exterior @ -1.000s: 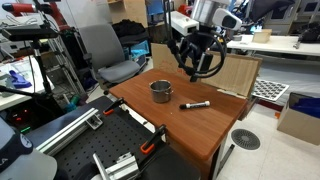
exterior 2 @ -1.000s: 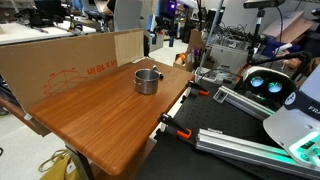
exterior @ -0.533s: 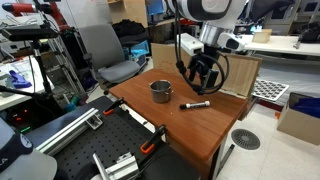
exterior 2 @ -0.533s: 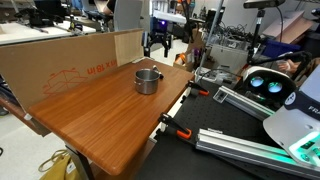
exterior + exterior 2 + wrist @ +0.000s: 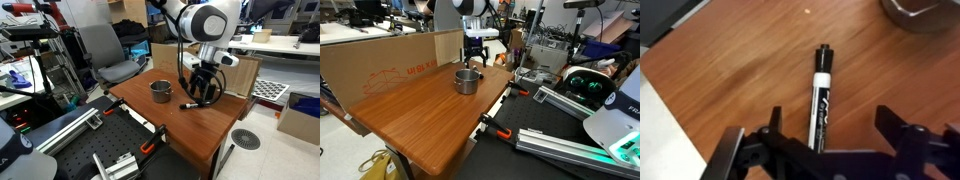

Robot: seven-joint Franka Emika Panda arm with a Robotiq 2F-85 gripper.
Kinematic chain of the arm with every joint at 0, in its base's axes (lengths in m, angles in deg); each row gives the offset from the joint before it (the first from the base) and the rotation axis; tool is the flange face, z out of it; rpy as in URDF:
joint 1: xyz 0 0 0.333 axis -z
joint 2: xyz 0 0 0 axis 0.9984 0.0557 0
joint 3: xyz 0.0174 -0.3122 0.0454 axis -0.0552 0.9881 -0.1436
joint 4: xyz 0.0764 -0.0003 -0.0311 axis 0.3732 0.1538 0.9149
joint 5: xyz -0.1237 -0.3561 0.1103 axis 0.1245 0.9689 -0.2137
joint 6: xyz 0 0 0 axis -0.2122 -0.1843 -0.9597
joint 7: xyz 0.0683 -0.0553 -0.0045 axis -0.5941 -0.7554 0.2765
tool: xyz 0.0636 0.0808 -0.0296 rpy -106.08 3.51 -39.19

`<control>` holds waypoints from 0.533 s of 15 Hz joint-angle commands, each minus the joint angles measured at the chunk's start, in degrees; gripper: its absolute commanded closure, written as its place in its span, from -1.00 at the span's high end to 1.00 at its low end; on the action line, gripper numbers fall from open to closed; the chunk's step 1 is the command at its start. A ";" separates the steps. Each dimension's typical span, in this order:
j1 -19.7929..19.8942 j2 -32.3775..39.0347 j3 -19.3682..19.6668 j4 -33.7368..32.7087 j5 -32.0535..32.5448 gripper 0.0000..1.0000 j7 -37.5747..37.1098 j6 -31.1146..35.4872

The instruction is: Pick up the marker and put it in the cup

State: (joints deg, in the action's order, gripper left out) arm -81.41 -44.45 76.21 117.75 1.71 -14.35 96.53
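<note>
The marker (image 5: pixel 821 95), black and white, lies flat on the wooden table; in the wrist view it runs up from between my fingers, closer to the left one. In an exterior view only its end (image 5: pixel 188 105) shows beside my fingers. The grey metal cup (image 5: pixel 160 90) stands upright just beside it, seen in both exterior views (image 5: pixel 468 81), and its rim is at the top right of the wrist view (image 5: pixel 920 10). My gripper (image 5: pixel 830 125) (image 5: pixel 202 94) (image 5: pixel 473 60) is open and empty, low over the marker. In an exterior view it hangs behind the cup.
A cardboard panel (image 5: pixel 240 75) stands at the table's back edge behind the gripper, and a long one (image 5: pixel 380 65) lines the table's side. An office chair (image 5: pixel 105 55) stands beyond the table. Orange-handled clamps (image 5: pixel 500 128) grip the table's near edge.
My gripper has come down from high above the table to just over the marker, staying open. The marker and cup have not moved.
</note>
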 commanded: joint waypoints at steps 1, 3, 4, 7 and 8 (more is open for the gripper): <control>-0.83 3.19 0.96 -3.32 1.13 1.00 -3.68 2.21; -0.63 4.76 1.03 -5.25 1.05 1.00 -4.40 1.73; -0.64 5.41 1.13 -6.05 1.10 0.67 -4.68 1.76; -1.07 6.55 1.51 -7.35 1.69 0.17 -5.20 2.99; -1.18 6.64 1.53 -7.56 1.79 0.02 -5.22 3.29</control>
State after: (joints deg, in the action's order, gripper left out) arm -81.56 -39.62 76.69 111.97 1.82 -17.91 98.23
